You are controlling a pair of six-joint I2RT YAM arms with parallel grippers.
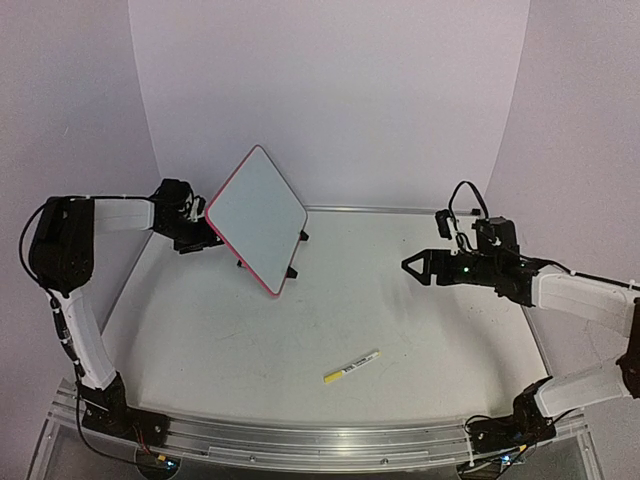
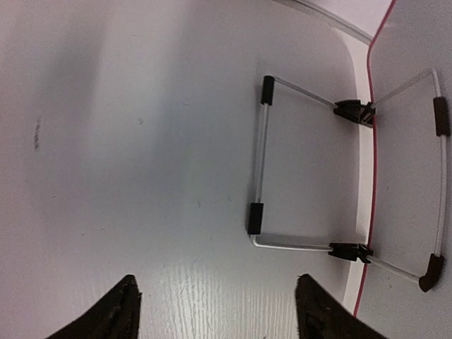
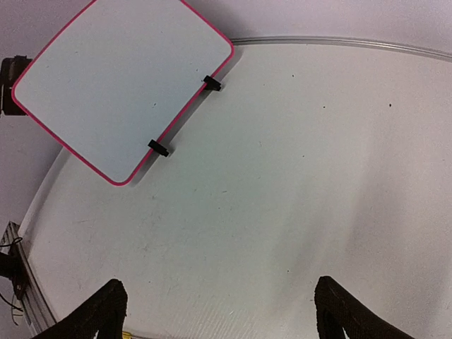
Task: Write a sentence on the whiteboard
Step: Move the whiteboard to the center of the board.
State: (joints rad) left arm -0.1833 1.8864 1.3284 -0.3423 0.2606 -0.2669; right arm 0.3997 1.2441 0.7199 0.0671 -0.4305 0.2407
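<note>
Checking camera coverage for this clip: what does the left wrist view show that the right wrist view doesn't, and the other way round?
Left wrist only: the wire stand propping the whiteboard, its feet on the table. Right wrist only: most of the whiteboard's face, with no writing I can make out. Both: the red frame, the two black clips, and an open, empty tool, the left tool in one, the right tool in the other.

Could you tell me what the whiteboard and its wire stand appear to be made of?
The whiteboard: smooth, even white panel, likely coated, with a red plastic-looking rim. The wire stand: thin shiny rod, probably metal, with black rubbery-looking caps.
</note>
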